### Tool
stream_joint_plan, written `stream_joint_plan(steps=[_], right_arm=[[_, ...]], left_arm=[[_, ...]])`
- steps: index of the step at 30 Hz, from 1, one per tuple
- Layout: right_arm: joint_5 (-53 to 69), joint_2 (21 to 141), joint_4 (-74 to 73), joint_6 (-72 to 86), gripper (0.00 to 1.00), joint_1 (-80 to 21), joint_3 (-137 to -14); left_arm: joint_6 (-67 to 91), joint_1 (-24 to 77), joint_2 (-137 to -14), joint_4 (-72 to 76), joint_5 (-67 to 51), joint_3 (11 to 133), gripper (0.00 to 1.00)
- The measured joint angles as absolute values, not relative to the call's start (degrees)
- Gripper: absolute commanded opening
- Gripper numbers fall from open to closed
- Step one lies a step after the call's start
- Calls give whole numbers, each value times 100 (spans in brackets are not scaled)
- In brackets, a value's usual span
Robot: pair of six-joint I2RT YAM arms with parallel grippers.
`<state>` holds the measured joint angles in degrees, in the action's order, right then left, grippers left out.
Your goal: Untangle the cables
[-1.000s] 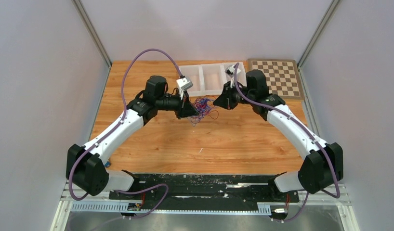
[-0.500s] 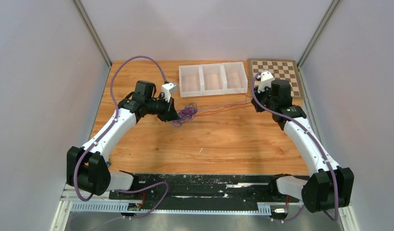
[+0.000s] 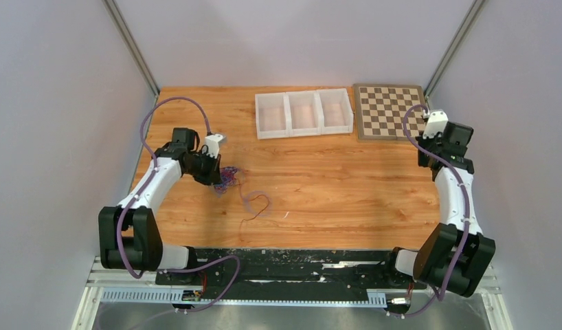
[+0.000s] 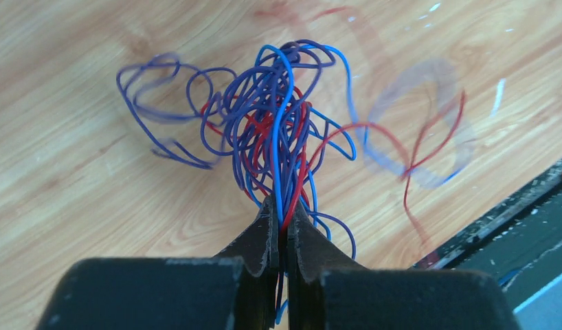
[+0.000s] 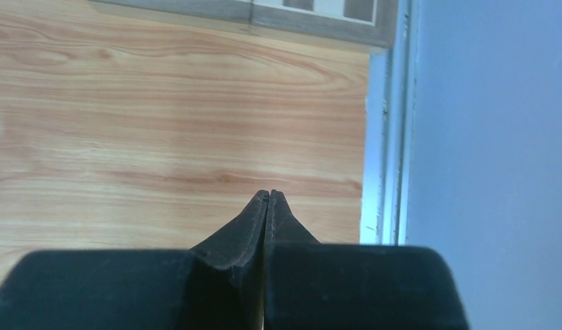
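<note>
- Wood-grain surface (image 3: 347, 192) fills the enclosure between pale walls, with the two arms standing at opposite sides.
- Left end effector (image 4: 279, 210) is pinched tight on the cables (image 4: 268, 124), with several blue and red strands running down between its tips. The tangled bundle sits just beyond them, at the surface's left side.
- Right end effector (image 5: 268, 197) is pressed together on nothing, out by the right edge near the chessboard (image 3: 390, 110).
- One red-and-blue loop (image 3: 259, 205) trails loose toward the near edge, blurred in the wrist view.
- To my eye the knot looks dense. The right arm should reach across, take a single outlying strand well away from the pinch, and draw slowly so the loops slide rather than cinch.
- Raising the bundle slightly off the wood would likely help.
</note>
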<state>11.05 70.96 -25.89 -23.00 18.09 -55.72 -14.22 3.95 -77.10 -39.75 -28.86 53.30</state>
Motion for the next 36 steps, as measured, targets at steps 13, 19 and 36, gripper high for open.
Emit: stream_joint_plan(steps=[13,19,36], right_arm=[[3166,7682,-3496,-2668,86,2150,-6377],[5046,7835,-3872,-2064,100,1022,-6788],[4871,8143,-1868,-731,0,-3046,-6838]], left_arm=[[-1667,362,-7981,-4554,-3415,5852,12],[-1061,1251,-7483,-4101,-4558,6423,9],[972,2141,-8036,-2709,-5721,7142,15]])
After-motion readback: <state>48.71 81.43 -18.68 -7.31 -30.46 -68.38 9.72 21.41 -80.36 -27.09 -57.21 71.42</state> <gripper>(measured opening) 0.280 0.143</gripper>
